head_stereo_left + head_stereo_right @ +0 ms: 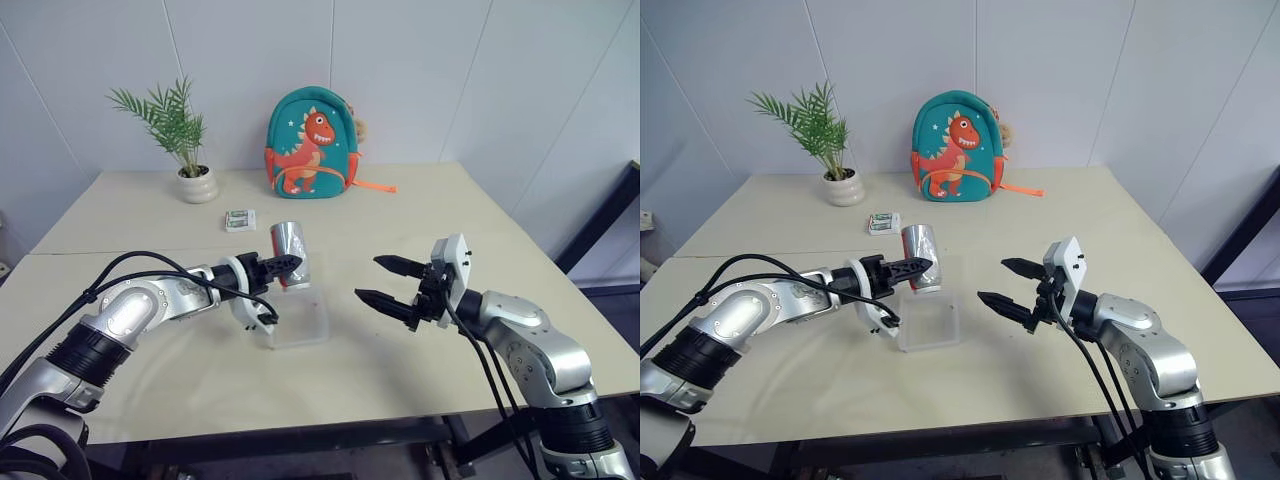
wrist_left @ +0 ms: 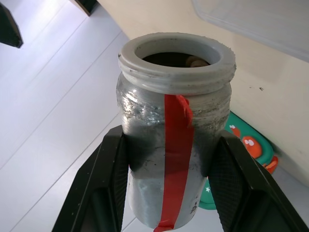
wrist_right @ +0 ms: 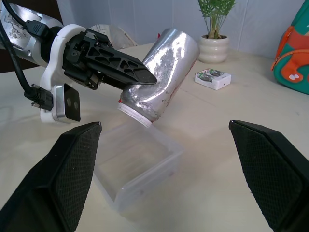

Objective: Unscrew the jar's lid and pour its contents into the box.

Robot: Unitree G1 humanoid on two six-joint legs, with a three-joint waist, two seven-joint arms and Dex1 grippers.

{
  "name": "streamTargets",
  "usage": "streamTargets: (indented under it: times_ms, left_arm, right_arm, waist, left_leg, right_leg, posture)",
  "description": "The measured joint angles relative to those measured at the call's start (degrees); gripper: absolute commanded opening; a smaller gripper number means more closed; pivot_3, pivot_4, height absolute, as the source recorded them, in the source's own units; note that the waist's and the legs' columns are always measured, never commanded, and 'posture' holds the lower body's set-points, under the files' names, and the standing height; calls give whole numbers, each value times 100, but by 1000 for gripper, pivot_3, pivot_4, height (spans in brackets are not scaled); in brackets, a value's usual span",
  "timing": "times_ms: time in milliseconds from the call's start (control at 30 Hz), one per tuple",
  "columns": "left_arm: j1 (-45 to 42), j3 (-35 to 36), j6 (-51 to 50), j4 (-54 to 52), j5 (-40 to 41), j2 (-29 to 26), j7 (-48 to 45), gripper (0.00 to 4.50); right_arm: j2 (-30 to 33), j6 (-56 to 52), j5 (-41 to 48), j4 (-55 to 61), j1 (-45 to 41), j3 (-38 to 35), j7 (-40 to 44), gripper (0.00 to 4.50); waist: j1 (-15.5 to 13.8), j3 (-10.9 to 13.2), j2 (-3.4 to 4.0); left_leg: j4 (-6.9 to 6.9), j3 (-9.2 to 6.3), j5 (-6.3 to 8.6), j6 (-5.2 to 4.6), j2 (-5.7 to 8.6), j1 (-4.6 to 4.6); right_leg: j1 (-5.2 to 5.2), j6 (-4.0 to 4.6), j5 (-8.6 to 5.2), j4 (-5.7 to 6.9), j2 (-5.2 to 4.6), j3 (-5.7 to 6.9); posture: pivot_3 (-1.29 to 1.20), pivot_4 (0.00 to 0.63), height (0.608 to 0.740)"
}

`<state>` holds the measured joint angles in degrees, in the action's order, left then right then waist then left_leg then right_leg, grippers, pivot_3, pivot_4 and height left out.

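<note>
Already the jar (image 3: pixel 159 75), lid off, is tipping mouth-down over the box (image 3: pixel 140 166) at frame centre, clamped in the left pincer (image 3: pixel 137 72), while the right pincer (image 1: pixel 390 282) is hanging wide and empty, with the contents (image 2: pixel 195 61) seemingly still lodged inside.

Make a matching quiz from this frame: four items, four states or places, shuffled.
Items:
1. jar
2. box
3. right gripper
4. battery pack

States:
A. open, holding nothing
B. tilted mouth-down, lid off, in the left gripper
C. lying near the plant pot
D. on the table under the jar's mouth

Pairs: 1-B, 2-D, 3-A, 4-C
</note>
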<state>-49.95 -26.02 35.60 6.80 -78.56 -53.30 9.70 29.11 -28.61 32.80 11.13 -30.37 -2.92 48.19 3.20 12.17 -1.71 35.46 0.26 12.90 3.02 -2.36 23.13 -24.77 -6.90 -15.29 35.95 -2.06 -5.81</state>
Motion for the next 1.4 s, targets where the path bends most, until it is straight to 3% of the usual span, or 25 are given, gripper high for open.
streamTargets:
  times_ms: [100, 267, 367, 500, 567, 700, 867, 967, 1133, 1400]
  left_arm:
    - [-56, 95, 76, 93, 435, 61, -189, 1962]
    - [252, 786, -37, 332, 2686, 283, -1435, 1962]
    - [682, 1251, -777, 240, 4372, 691, -2464, 1962]
    - [1162, 2256, -3666, -518, 6852, 1312, -4046, 1962]
    - [1413, 2649, -4781, -887, 7506, 1316, -4408, 1962]
    - [1937, 3388, -6909, -1835, 8698, 1741, -4516, 1962]
    - [1862, 4465, -8862, -2438, 9949, 2420, -4035, 1962]
    - [1897, 4702, -9300, -2560, 10376, 2460, -3943, 1962]
    - [2238, 4451, -9225, -2896, 10658, 2335, -4129, 1962]
    - [2436, 3878, -7743, -2287, 9640, 1844, -3834, 1962]
  right_arm:
    - [-59, 25, 2, 0, -3, 3, 0, 4475]
    - [-78, 67, 5, 2, 2, 4, -4, 4475]
    - [-75, 64, 16, 7, 2, 5, 3, 4475]
    - [-12, 53, 46, 25, 4, 5, 66, 4475]
    - [65, 46, 50, 29, 10, -1, 105, 4475]
    - [125, 14, 52, 28, 9, -12, 133, 4475]
    - [132, -16, 53, 17, -5, -6, 194, 4475]
    - [133, -16, 49, -3, -17, 4, 230, 4475]
    - [132, -15, 37, -47, -149, 23, 253, 4475]
    - [175, -3, -14, -149, -208, 28, 406, 4475]
  waist:
    - [-9, 0, 0]
    - [15, -1, 1]
    - [2, -1, 1]
    - [35, 0, 0]
    - [63, 0, 0]
    - [86, 0, -1]
    - [85, 0, -4]
    - [120, 0, -4]
    - [164, 0, -4]
    - [154, 0, -4]
  left_leg:
    - [6, 1, 0, 0, 0, 1]
    - [11, 9, 2, -3, -1, -2]
    - [23, 5, 2, -3, -1, 3]
    - [49, 6, 5, -6, -3, 6]
    - [53, 3, 5, -6, -6, 3]
    - [64, -3, 5, -6, -16, 3]
    - [72, -7, 5, -5, -20, 0]
    - [71, -6, 4, -4, -20, -2]
    - [64, -2, 8, 2, -24, -5]
    - [63, 8, 9, 4, -26, -3]
  right_leg:
    - [1, -1, 1, 2, 0, 0]
    - [1, -2, 2, 6, 0, -5]
    - [0, -2, 2, 14, 1, -2]
    - [4, -5, 5, 17, 7, -6]
    - [5, -4, 5, 19, 12, -7]
    - [13, -3, 6, 18, 21, -7]
    - [21, -2, 13, 13, 28, -7]
    - [21, 0, 14, 11, 29, -7]
    - [20, 3, 14, 4, 33, -14]
    - [19, 9, 15, -11, 35, -23]
  posture:
    - [0, 150, 740]
    - [0, 150, 740]
    - [0, 150, 740]
    - [0, 150, 740]
    - [0, 150, 740]
    - [0, 150, 740]
    - [0, 150, 740]
    - [0, 150, 740]
    - [0, 150, 740]
    - [0, 150, 740]
